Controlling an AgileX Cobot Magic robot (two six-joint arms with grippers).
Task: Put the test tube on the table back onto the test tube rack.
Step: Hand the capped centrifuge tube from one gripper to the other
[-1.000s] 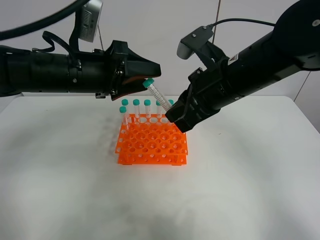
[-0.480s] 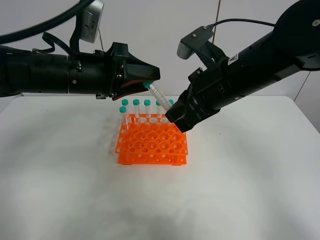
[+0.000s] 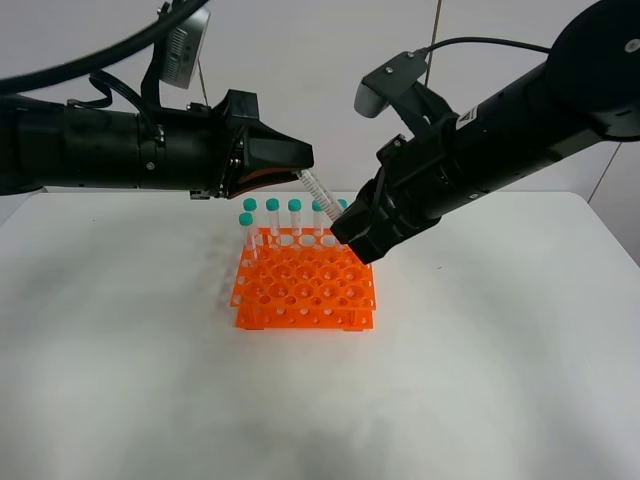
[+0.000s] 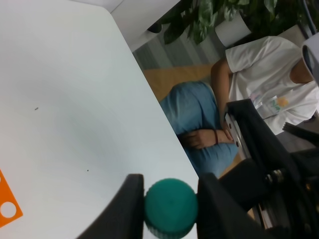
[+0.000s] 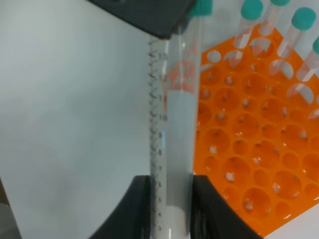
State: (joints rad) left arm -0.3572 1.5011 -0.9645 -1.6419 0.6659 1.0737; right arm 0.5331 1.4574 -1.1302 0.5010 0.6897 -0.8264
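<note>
A slim, clear test tube (image 3: 318, 190) hung tilted in the air, held at both ends by two black robot arms. In the high view it appeared just above the far row of an orange test tube rack (image 3: 303, 292). The left gripper (image 3: 303, 166) was clamped on the tube's teal cap (image 4: 171, 206), and the left wrist view showed that cap squeezed between two dark fingers (image 4: 130, 209). The right gripper (image 3: 346, 233) was clenched around the tube's lower end. The right wrist view showed the clear, graduated body rising from between its fingers (image 5: 142, 211) toward the cap. The tube touched neither the rack nor the white table (image 3: 480, 380). The rack sat on the table near its middle. Several other teal-capped tubes (image 3: 272, 206) stood upright in holes along the rack's far side. In the left wrist view, a seated person (image 4: 259, 84) in a white shirt showed beyond the table's edge.
</note>
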